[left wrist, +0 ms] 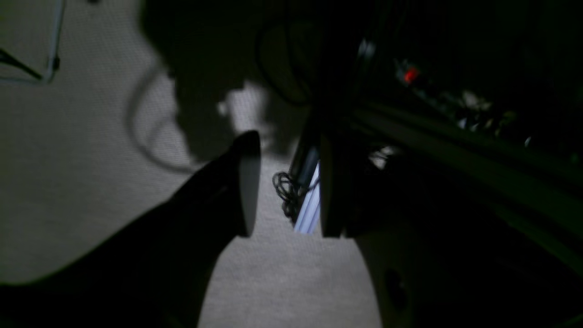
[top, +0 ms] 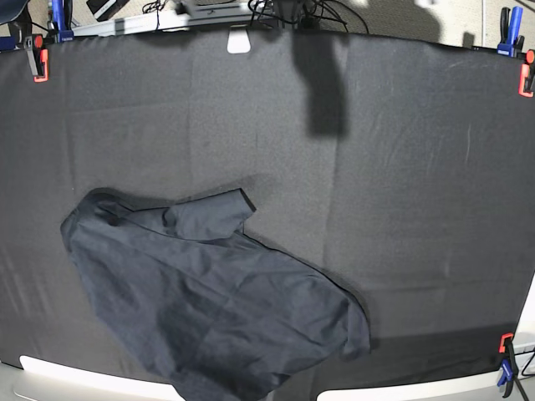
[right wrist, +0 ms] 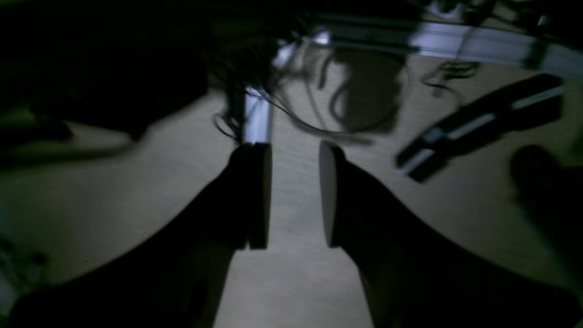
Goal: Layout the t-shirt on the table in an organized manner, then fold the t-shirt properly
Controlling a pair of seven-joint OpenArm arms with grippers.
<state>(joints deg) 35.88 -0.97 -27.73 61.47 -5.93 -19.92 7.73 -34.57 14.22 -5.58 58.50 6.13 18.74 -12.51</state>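
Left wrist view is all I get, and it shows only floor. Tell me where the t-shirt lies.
Observer: The t-shirt lies crumpled on the table, lower left in the base view, on the right arm's side.
Operator: Report the right gripper.
Observer: The right gripper is open and empty, over floor too.
Operator: Say whether either arm is over the table.
Observer: Neither arm shows in the base view; only a shadow falls near the table's far edge.
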